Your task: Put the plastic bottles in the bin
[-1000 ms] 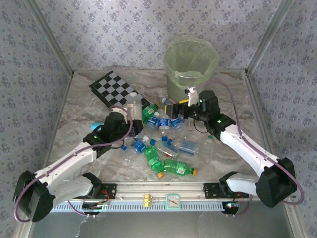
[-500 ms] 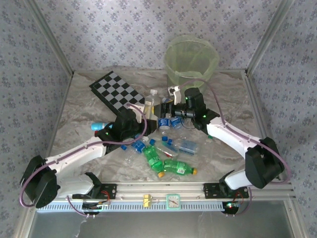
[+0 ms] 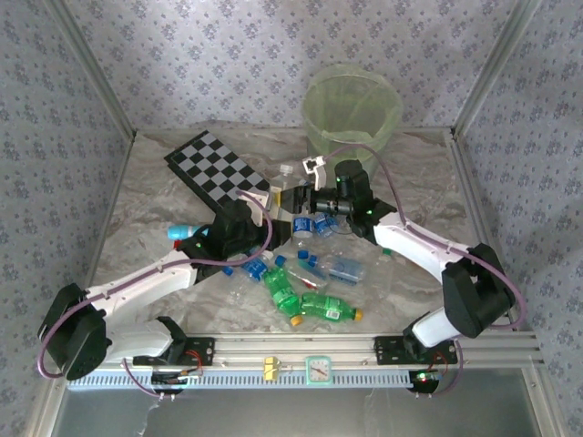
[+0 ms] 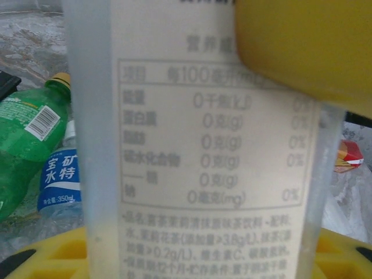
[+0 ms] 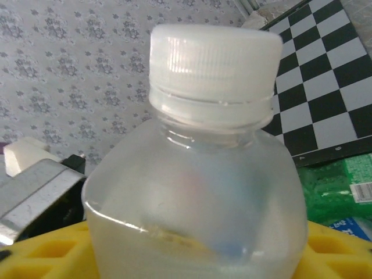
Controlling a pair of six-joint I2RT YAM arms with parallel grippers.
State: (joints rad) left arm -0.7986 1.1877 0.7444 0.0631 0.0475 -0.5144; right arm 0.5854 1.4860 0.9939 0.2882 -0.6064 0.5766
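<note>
Left fingers (image 4: 308, 52) clamp a white-capped bottle (image 5: 197, 174); whether the right fingers (image 5: 40, 256) grip it too I cannot tell. Secure one firm hold before lifting toward the bin (image 3: 339, 123).

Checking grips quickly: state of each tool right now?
Left tool: closed on the clear bottle.
Right tool: at that bottle, grip cannot be told.

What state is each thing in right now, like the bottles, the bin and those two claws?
White-capped bottle: capped, clamped in left gripper.
Left gripper: shut on that bottle.
Right gripper: at the same bottle; grip unclear.
Bin: upright, open, lined.
Green bottles: capped, lying down.
Board: lying flat.
</note>
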